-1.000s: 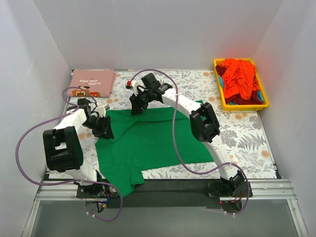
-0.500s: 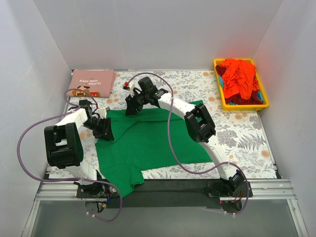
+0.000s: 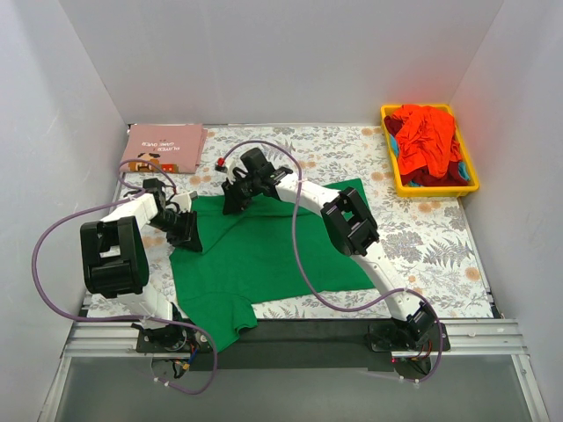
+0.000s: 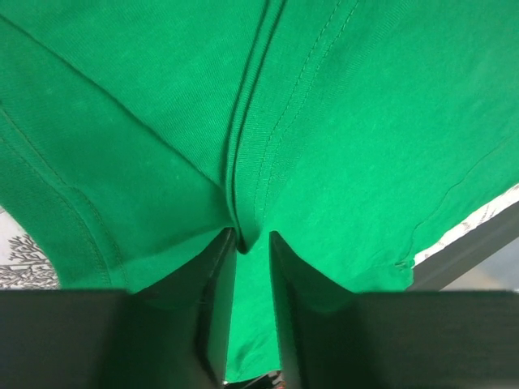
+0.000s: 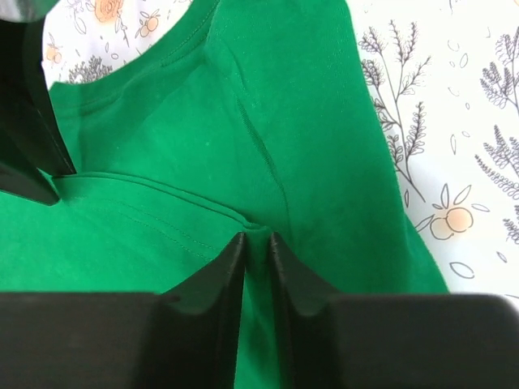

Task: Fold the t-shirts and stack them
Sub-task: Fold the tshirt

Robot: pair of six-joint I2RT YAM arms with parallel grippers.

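A bright green t-shirt [image 3: 264, 255] lies spread on the floral table cover, one part hanging over the near edge. My left gripper [image 3: 186, 236] is shut on a pinched fold of the green shirt [image 4: 251, 239] at its left edge. My right gripper [image 3: 234, 200] is shut on a fold of the same shirt [image 5: 258, 233] at its far left corner. A folded dusty pink t-shirt [image 3: 164, 146] with white text lies at the far left. Red-orange t-shirts [image 3: 426, 139] are heaped in the yellow bin.
The yellow bin [image 3: 471, 178] stands at the far right corner. The grey-and-orange floral cover [image 3: 422, 237] lies over the table. White walls close in the left, back and right sides. A metal rail [image 3: 290, 338] runs along the near edge.
My right gripper has moved left and slightly nearer, going down to the shirt and closing on it. My left gripper has barely moved.
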